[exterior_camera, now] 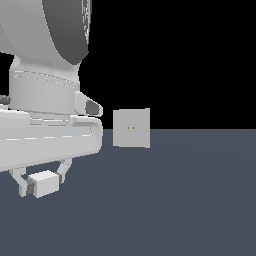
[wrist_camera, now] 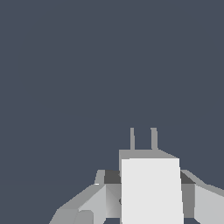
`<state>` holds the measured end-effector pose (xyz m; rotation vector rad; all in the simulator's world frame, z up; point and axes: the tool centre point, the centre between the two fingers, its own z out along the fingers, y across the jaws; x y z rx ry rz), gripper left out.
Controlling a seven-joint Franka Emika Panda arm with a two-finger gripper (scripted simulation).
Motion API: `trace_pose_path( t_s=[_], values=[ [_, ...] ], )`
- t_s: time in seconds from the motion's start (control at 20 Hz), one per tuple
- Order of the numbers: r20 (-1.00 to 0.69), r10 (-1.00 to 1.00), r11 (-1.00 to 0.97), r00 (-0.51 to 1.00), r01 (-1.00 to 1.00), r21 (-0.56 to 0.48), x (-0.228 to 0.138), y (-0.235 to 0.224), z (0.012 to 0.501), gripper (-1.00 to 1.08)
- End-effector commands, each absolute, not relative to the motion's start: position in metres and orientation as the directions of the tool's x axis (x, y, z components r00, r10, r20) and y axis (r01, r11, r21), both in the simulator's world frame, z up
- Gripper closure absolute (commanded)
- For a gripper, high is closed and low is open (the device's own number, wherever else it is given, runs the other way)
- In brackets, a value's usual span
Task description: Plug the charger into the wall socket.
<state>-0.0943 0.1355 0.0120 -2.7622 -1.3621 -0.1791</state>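
So we've got the gripper (exterior_camera: 41,181) clamped on the charger (exterior_camera: 44,183), fingers (wrist_camera: 87,205) pressed against both its sides, two prongs (wrist_camera: 143,138) poking out front. It sits well apart from the wall socket (exterior_camera: 131,128), lower and toward the exterior view's left of that upright panel on the grey floor (exterior_camera: 175,200).

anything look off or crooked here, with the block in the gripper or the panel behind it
Nothing stands out. The small off-white box-shaped charger sits squarely between the gripper fingers, two prongs straight in the wrist view. The flat light-grey square wall socket panel stands upright and apart from it.
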Motion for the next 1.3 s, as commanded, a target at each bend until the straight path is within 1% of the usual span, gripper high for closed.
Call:
trace_pose_path(
  t_s=[0.0, 0.3, 0.6, 0.95, 1.25],
  values=[
    [0.129, 0.782, -0.615, 0.609, 0.789, 0.001, -0.093, 0.135, 0.013, 1.08],
    [0.13, 0.737, -0.669, 0.664, 0.743, 0.0, -0.086, 0.131, 0.018, 1.08],
    [0.131, 0.636, -0.767, 0.76, 0.642, 0.0, -0.071, 0.121, 0.029, 1.08],
    [0.133, 0.439, -0.896, 0.889, 0.443, -0.002, -0.051, 0.099, 0.047, 1.08],
    [0.133, 0.242, -0.97, 0.961, 0.245, -0.002, -0.037, 0.075, 0.063, 1.08]
  ],
)
